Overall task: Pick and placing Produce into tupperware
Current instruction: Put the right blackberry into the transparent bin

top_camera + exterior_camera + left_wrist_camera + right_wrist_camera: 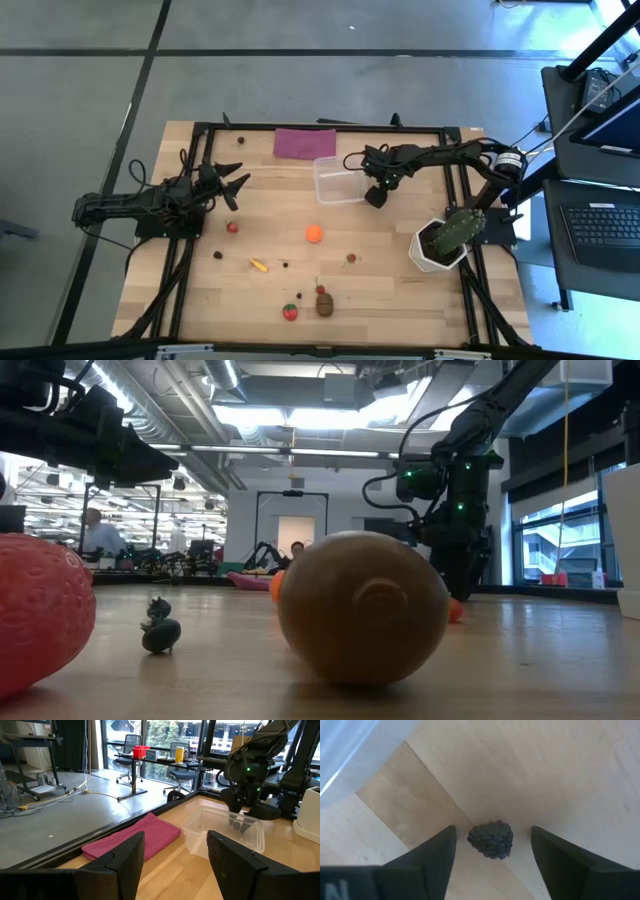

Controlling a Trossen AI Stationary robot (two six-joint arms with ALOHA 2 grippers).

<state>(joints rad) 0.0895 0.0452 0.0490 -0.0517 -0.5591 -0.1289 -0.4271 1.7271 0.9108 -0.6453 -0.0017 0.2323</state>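
Blackberry [491, 839], a small dark knobbly toy fruit, is lying on the pale wood between the right gripper's [492, 857] two fingers, which are standing apart on either side of it without touching it. In the high view the right gripper [377, 194] is hanging just right of centre, at the lower right corner of the clear tupperware [336, 180]; the berry is sitting just beside the container, not inside it. The left gripper [237, 184] is waiting at centre left of the high view, well apart from the container, its fingers spread and holding nothing. Below the tupperware, the other produce is lying scattered on the table [400, 290]: an orange ball [314, 234] near the middle, a yellow banana [258, 265] lower left of it, a strawberry [290, 312] and a brown oval lump [325, 304] close together near the bottom edge. A purple cloth [304, 142] is lying flat at the upper centre, touching the container's upper left. A green cactus in a white pot [437, 245] is standing at the right.
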